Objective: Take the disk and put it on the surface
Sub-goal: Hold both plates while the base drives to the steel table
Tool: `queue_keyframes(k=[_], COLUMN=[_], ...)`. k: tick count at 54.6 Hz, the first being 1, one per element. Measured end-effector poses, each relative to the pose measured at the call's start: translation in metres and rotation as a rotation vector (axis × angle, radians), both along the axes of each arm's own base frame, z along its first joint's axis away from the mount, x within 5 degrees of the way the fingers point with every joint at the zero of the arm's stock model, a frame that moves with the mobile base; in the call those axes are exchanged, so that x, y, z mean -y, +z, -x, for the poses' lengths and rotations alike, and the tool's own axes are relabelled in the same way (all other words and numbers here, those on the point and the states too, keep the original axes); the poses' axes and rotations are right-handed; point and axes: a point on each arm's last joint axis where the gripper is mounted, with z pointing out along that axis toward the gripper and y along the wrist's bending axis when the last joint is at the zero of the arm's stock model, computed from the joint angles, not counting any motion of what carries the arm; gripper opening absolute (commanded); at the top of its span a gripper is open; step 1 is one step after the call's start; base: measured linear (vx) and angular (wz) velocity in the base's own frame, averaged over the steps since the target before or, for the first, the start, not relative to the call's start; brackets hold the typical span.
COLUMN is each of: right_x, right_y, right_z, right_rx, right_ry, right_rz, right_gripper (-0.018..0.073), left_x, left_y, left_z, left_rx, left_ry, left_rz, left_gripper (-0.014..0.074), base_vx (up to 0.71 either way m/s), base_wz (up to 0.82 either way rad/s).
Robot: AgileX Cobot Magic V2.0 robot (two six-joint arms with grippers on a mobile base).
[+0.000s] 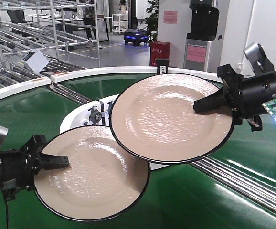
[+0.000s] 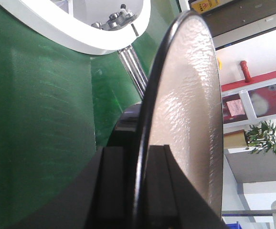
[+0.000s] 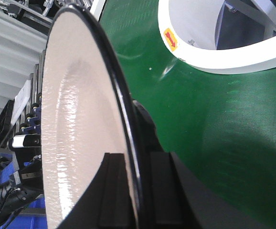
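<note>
Two plates hung over the conveyor belt [image 1: 28, 109]: the left gripper [image 1: 57, 162] clamped on the lower disk [image 1: 92, 176], the right gripper [image 1: 207, 102] on the upper disk [image 1: 169, 117]. Stiff, glossy and probably breakable, they suited rim holds.

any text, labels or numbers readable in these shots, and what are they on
Nothing can be read clearly.
Pink wall sign: print too blurred.
Red box on the floor: white marks too small.
Orange sticker on the conveyor's white rim: an arrow, no words.
Yellow sign: blurred.
</note>
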Motion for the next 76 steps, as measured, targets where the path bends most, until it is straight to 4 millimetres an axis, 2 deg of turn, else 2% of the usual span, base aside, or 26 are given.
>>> queue_keyframes(k=[52, 76], right_x=[-0.0001, -0.0001], right_y=[-0.0001, -0.0001], right_z=[0.0002, 0.0002], right_rx=[-0.002, -0.002], right_ry=[0.003, 0.002], right_rz=[0.0, 0.001], right_gripper=[-0.0008, -0.0008], left_x=[-0.0002, -0.0002], left_y=[-0.0001, -0.0001], left_z=[-0.0002, -0.0002], left_rx=[0.0, 0.0], left_ry=[0.003, 0.003], left_rz=[-0.001, -0.001], left_gripper=[-0.0001, -0.0001], base_vx=[-0.18, -0.23], base_wz=[0.04, -0.28])
